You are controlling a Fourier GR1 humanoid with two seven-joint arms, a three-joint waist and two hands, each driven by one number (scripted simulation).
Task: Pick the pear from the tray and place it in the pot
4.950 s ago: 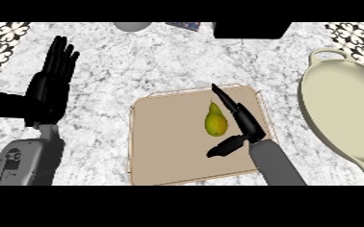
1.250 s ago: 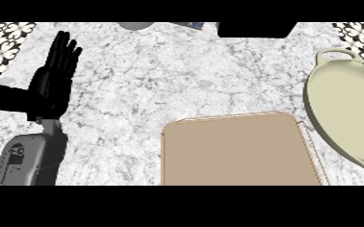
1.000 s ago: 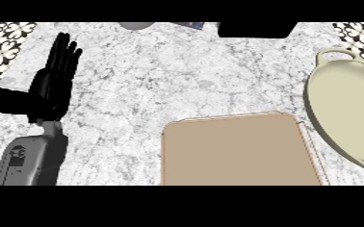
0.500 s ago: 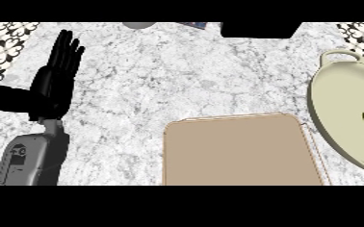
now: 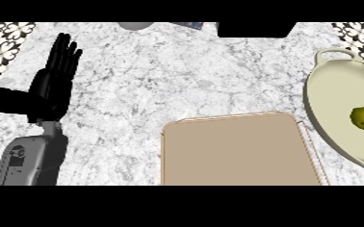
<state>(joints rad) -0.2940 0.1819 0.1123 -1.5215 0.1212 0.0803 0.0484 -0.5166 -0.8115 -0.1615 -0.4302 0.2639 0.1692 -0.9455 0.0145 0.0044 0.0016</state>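
Grey-white marble all across: the counter [image 5: 192, 72] spreads under everything in sight. Next in size is the tan tray [image 5: 238, 151], flat on the marble, to the right of the left hand [image 5: 51, 89] and lower in the view, its near edge cut off at the bottom. Further right again, well apart from the hand, sits the pale cream pot [image 5: 328, 89], wide-mouthed, with a loop handle at its upper rim and its far side running off the right edge. The tray's right edge lies just beside the pot's rim. Over to the hand itself: black, palm flat, fingers straight and pointing up the view, thumb stuck out to the left, open and holding nothing, resting near the left edge above its grey forearm [image 5: 32, 156]. And the pear [image 5: 356, 117] is inside the pot, a small yellow-green shape low against the inner wall at the far right, about level with the hand's wrist and clear across the view from it. Along the top, up and right of the fingertips, a grey round object [image 5: 135, 25] and a black block [image 5: 256, 29] peek in.
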